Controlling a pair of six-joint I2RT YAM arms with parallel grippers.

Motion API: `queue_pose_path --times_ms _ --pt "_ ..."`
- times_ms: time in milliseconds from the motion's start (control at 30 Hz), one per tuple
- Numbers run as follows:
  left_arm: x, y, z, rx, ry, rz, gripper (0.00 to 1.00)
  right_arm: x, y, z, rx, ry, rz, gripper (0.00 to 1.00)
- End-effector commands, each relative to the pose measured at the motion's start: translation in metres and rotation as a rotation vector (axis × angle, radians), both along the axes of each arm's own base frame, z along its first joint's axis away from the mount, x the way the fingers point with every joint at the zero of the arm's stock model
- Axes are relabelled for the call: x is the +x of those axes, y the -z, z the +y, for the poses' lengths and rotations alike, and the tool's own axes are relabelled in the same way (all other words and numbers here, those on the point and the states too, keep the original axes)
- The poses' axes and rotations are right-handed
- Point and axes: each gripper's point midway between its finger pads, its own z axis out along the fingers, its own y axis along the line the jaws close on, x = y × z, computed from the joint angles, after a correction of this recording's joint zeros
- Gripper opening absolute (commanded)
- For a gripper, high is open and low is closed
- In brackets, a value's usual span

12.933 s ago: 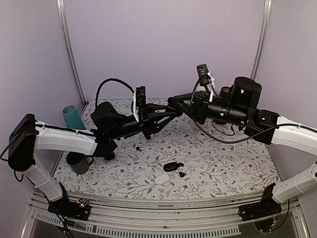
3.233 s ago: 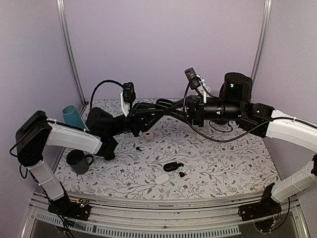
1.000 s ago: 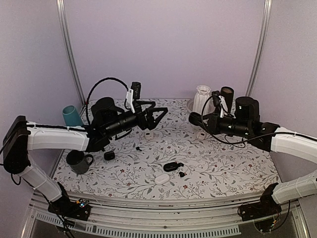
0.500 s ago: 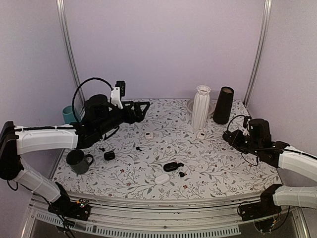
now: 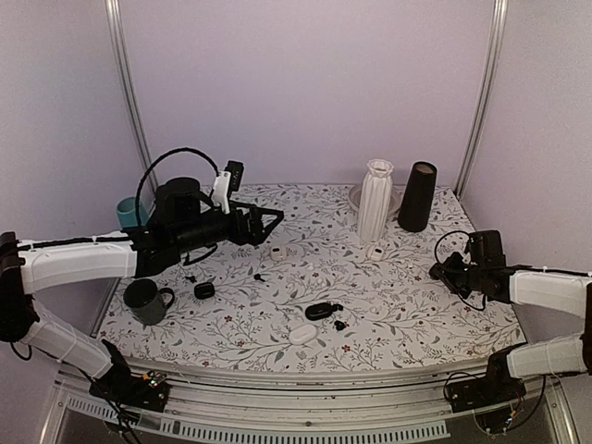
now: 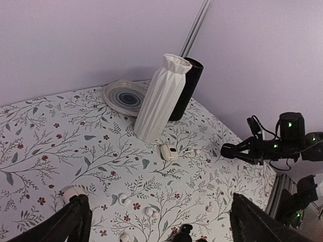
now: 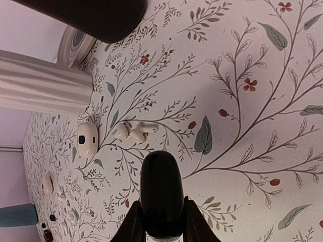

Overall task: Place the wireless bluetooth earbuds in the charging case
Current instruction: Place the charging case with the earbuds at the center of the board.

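Observation:
My right gripper is shut on a glossy black pebble-shaped case, held low over the table's right side. A second black case lies open at front centre. One tiny black earbud rests right beside it. Another small black earbud lies alone left of centre. My left gripper hovers over the table's back left, open and empty. Its two fingers stand far apart at the bottom of the left wrist view.
A white ribbed vase, a black cylinder and a plate stand at the back right. White cases and white earbuds dot the cloth. A dark mug, a teal cup and a small black item sit at left.
The arms, which met above the middle, have drawn apart. My right arm pulled back to the right edge and sank lower, still holding the black case. My left arm withdrew left.

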Motion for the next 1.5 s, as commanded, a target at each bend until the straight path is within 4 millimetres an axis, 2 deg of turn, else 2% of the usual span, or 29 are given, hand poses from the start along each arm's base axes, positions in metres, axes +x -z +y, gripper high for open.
queue_pose_path --times_ms 0,267,467,933,1167,1467 --pt "-0.006 -0.007 -0.013 -0.011 0.108 -0.008 0.96 0.012 -0.004 -0.010 0.050 0.014 -0.016 0.03" --pt "-0.003 -0.024 -0.022 -0.028 0.146 -0.055 0.96 0.013 0.008 -0.015 0.073 -0.003 0.039 0.04" --pt "-0.002 -0.025 -0.020 -0.065 0.135 -0.066 0.96 0.007 0.019 -0.014 0.100 -0.022 0.079 0.04" --pt "0.012 -0.028 -0.009 -0.068 0.043 -0.076 0.96 0.004 0.032 -0.017 0.093 -0.016 0.139 0.18" --pt "0.017 -0.027 -0.009 -0.054 0.026 -0.077 0.96 0.005 0.032 -0.022 0.055 -0.008 0.156 0.37" --pt "0.019 -0.026 -0.009 -0.046 0.022 -0.083 0.96 0.007 0.020 -0.029 0.000 -0.005 0.139 0.59"
